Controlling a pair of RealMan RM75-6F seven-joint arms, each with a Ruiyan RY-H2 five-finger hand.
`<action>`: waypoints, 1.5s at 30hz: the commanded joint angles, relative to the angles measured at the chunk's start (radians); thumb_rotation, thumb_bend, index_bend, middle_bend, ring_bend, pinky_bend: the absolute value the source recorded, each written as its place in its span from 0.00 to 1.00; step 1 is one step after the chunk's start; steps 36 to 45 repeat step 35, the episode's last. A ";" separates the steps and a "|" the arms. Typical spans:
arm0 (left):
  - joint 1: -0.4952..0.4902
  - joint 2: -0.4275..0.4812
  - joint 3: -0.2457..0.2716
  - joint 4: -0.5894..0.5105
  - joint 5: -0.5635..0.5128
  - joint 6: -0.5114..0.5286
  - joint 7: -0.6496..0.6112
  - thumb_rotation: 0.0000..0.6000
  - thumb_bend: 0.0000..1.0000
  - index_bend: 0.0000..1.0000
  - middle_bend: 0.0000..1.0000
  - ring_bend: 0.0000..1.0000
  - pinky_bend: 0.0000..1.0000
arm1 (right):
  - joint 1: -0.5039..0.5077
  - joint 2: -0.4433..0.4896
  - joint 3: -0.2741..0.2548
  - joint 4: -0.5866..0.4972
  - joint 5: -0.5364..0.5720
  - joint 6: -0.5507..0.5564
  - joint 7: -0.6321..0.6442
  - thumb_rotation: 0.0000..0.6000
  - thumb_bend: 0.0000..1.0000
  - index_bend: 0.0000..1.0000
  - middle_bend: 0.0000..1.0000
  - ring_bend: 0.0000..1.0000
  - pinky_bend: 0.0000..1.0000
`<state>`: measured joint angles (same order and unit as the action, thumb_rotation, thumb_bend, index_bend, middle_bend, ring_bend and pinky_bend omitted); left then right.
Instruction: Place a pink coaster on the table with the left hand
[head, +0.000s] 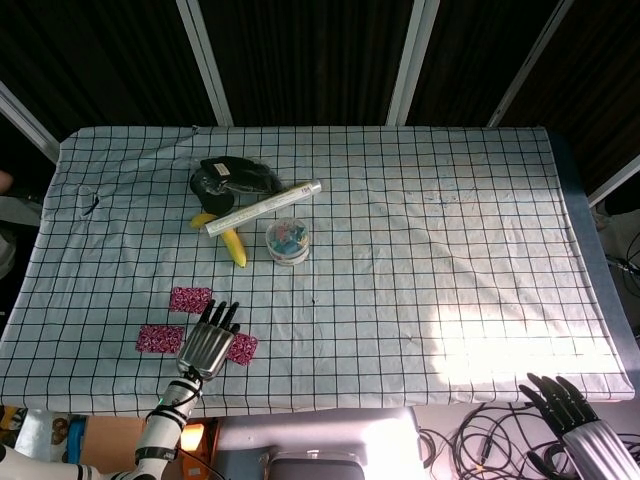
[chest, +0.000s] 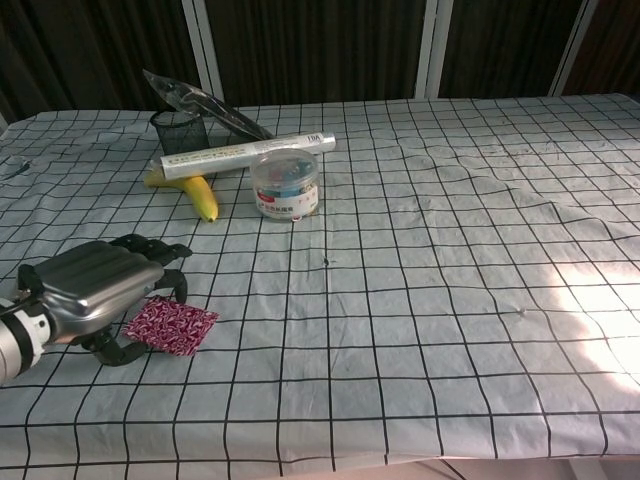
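My left hand (head: 207, 342) hovers low near the table's front left and holds a pink patterned coaster (head: 243, 349) by its left edge. In the chest view the coaster (chest: 175, 326) sticks out to the right from under the hand (chest: 95, 295), just over the cloth; whether it touches the cloth is unclear. Two more pink coasters lie flat on the table, one (head: 190, 299) behind the hand and one (head: 157, 339) to its left. My right hand (head: 572, 408) hangs off the table's front right corner with its fingers spread and nothing in it.
Behind the hand lie a banana (head: 233, 243), a clear tub of coloured clips (head: 287, 240), a long silver roll (head: 263, 207) and a black mesh cup (head: 212, 183) with a plastic sleeve. The table's front edge (head: 300, 405) runs just below my left hand.
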<state>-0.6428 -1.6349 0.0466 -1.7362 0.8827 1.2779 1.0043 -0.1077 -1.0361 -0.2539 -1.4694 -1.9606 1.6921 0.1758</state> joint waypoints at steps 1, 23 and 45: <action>0.006 -0.007 0.001 0.008 -0.004 0.004 0.007 1.00 0.34 0.12 0.00 0.00 0.00 | 0.000 0.000 0.000 0.000 0.001 0.000 0.000 1.00 0.20 0.00 0.00 0.00 0.00; 0.359 0.338 0.335 0.098 0.750 0.437 -0.697 1.00 0.33 0.00 0.00 0.00 0.00 | 0.009 -0.015 0.011 -0.031 0.029 -0.053 -0.059 1.00 0.20 0.00 0.00 0.00 0.00; 0.524 0.289 0.265 0.441 0.826 0.601 -1.100 1.00 0.34 0.00 0.00 0.00 0.00 | 0.021 -0.028 0.020 -0.070 0.059 -0.117 -0.132 1.00 0.20 0.00 0.00 0.00 0.00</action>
